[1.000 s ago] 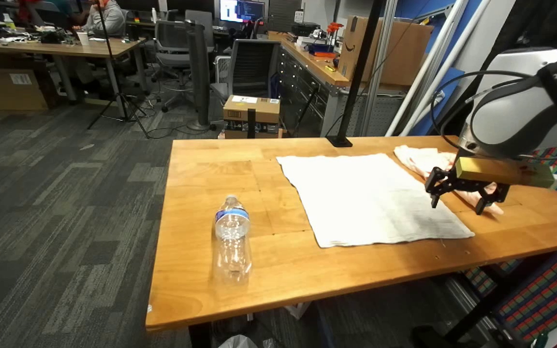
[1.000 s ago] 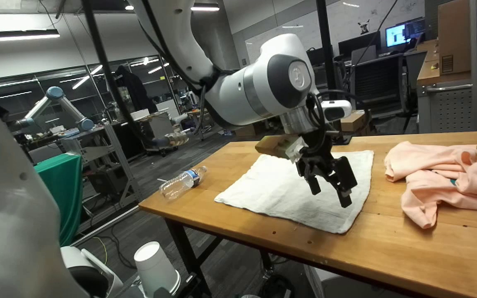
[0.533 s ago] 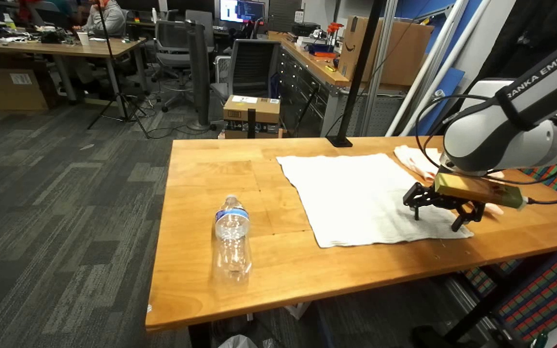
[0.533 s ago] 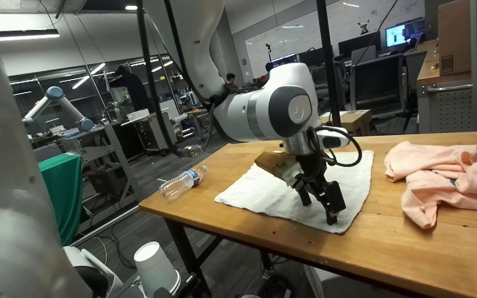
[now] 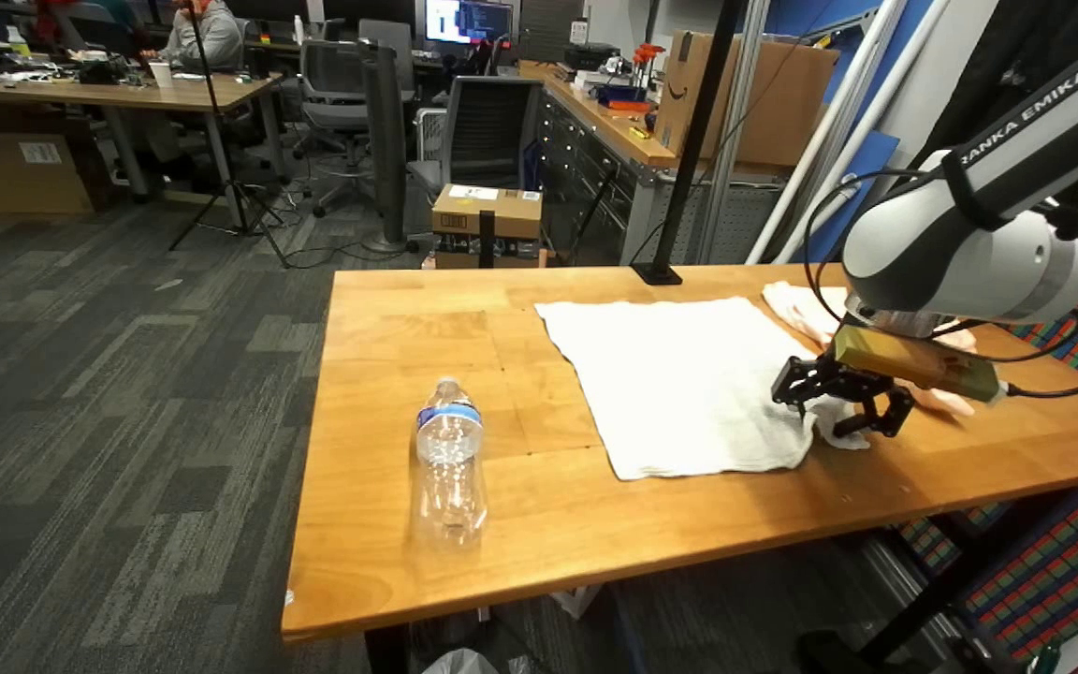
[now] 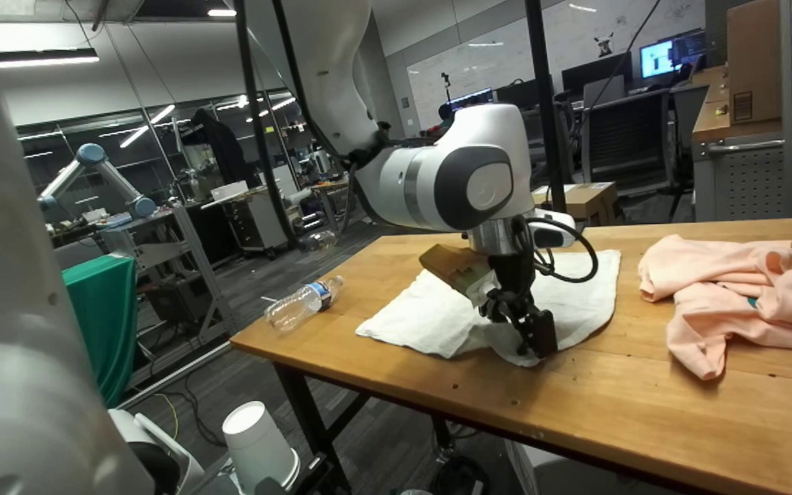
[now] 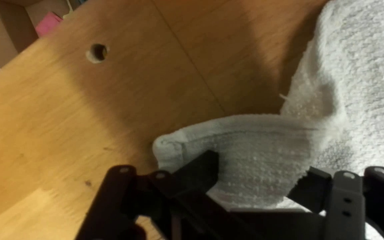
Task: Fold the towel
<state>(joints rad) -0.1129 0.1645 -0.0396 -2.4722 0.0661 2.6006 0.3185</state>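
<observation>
A white towel [image 5: 679, 384] lies spread on the wooden table, with its near corner pulled up into folds under my gripper [image 5: 823, 418]. In the wrist view, the towel's hemmed corner [image 7: 238, 133] bulges between the two fingers [image 7: 200, 170], which press down on the cloth. The jaws of the gripper [image 7: 257, 176] stand partway apart, with a clear gap and loose towel between them. The fingertips are low at the tabletop in both exterior views, and the towel [image 6: 423, 320] ripples beside them.
A clear plastic bottle [image 5: 450, 468] lies on its side on the table away from the towel. Crumpled peach cloth [image 6: 733, 302] lies on the arm's other side. A black post [image 5: 689, 159] rises at the table's edge behind the towel.
My gripper has come down onto the towel's corner and its jaws have narrowed. The corner, flat before, is now drawn inward and rumpled between the fingers.
</observation>
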